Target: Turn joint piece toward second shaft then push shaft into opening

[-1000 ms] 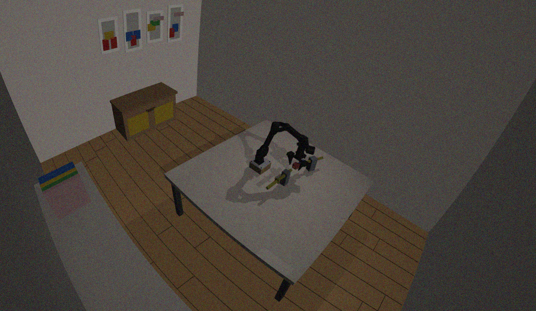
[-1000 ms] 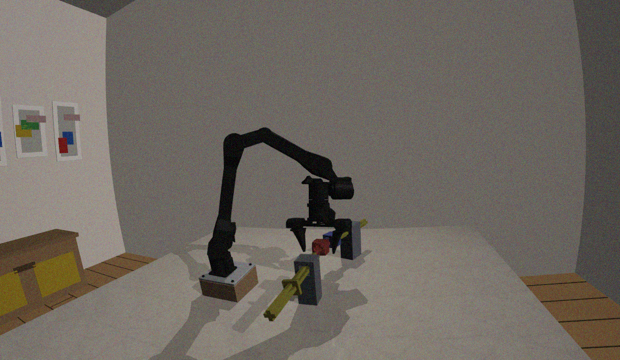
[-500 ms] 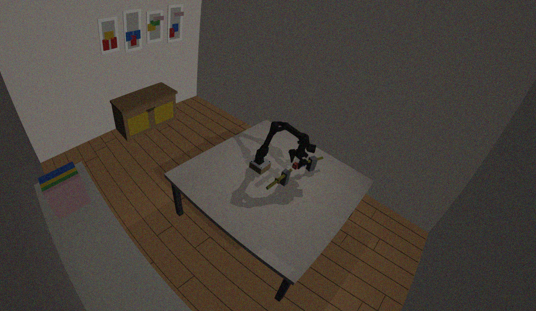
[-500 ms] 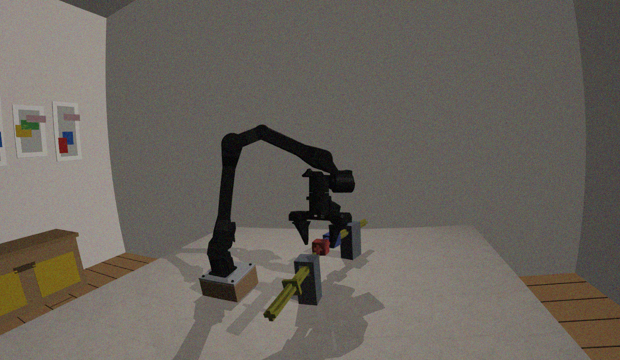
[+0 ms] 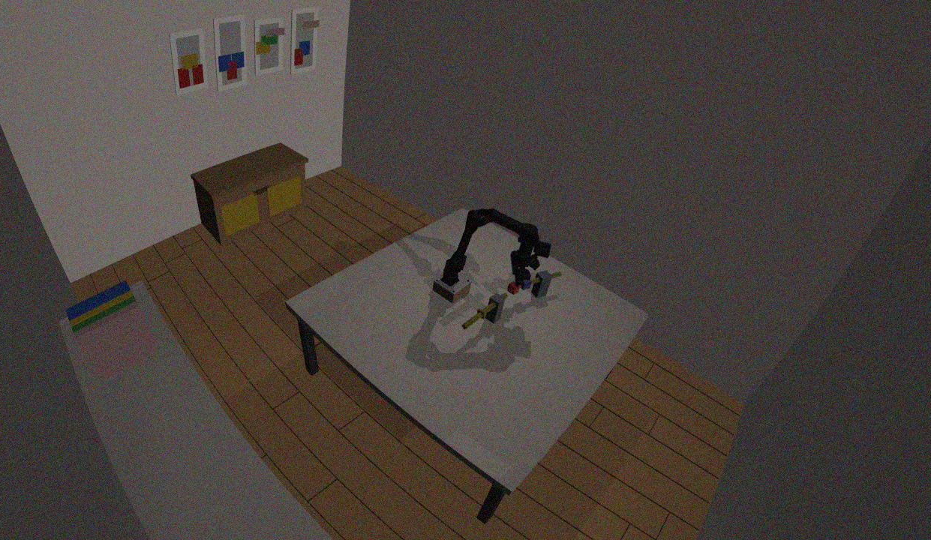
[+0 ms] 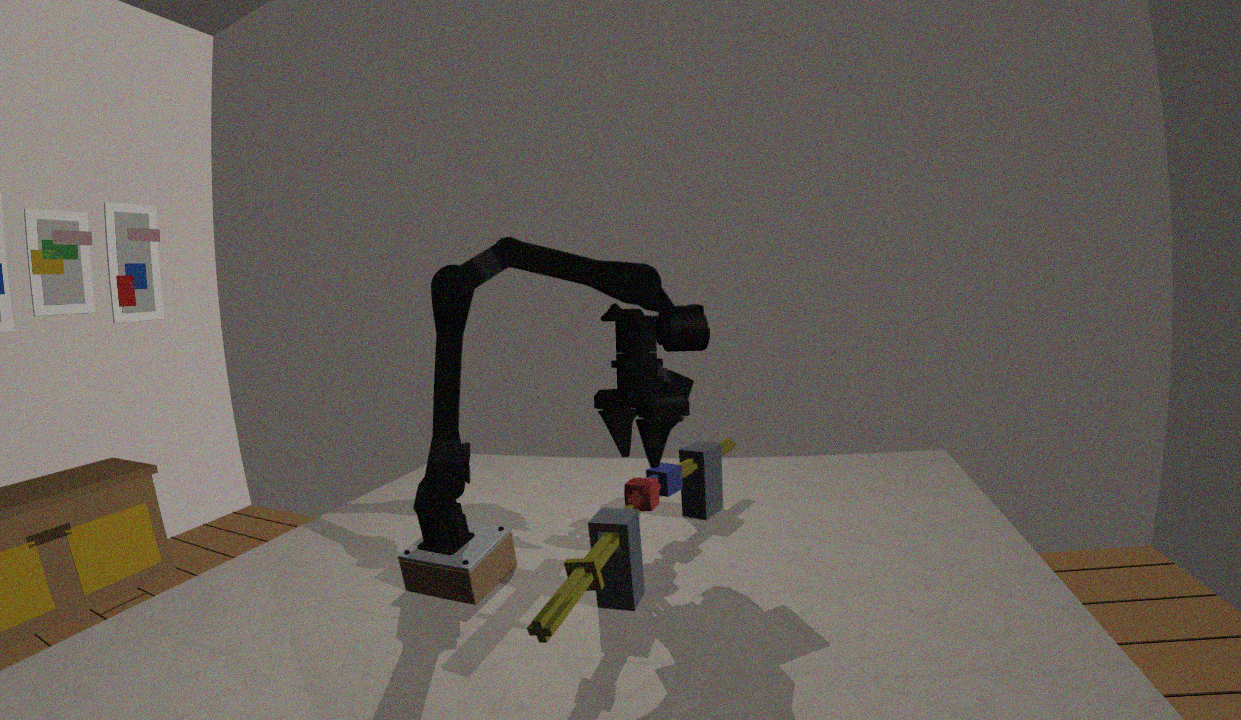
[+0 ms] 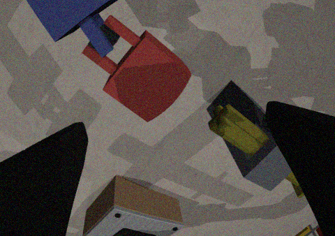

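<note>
You've one arm on one table (image 5: 400, 322) (image 6: 248, 662), bent over the work, and its gripper (image 5: 520, 280) (image 6: 640, 461) (image 7: 178, 121) hangs wide open above the rig, nothing in its grasp! Below stand two grey blocks (image 5: 496, 308) (image 5: 542, 283) (image 6: 616, 559) (image 6: 701, 480), a near one and a far one. Two yellow shafts (image 5: 473, 319) (image 5: 556, 274) (image 6: 566, 598) (image 6: 728, 445), one through each; the near one wears one collar (image 6: 584, 571), outside its block. Between the blocks sit one blue yoke (image 5: 526, 284) (image 6: 665, 478) (image 7: 68, 9) and one red joint piece (image 5: 514, 288) (image 6: 642, 494) (image 7: 148, 75), hinged together, red towards the near shaft's tip. By my reading the turning is done and you're between steps, bound for the shaft. Next you'll want to reach the near shaft outside its block, close on it and push straight in, without knocking that red piece askew!
</note>
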Controlling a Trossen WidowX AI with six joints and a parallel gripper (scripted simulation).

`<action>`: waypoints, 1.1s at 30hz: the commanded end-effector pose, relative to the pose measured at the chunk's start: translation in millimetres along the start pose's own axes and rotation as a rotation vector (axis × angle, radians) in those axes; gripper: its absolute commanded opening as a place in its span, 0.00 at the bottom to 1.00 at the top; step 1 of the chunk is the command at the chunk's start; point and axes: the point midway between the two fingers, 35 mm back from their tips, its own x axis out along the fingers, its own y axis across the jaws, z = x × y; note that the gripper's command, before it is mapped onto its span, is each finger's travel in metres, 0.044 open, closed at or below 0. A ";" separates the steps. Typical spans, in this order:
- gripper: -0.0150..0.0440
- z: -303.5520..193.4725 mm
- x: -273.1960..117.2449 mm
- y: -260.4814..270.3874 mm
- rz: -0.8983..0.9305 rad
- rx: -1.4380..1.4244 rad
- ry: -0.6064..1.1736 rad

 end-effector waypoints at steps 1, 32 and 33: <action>1.00 -1.3 -16.1 -1.5 0.017 0.146 -0.023; 1.00 -54.2 -33.1 -44.2 0.086 0.741 -0.055; 1.00 -57.9 -29.6 -47.0 0.086 0.742 -0.055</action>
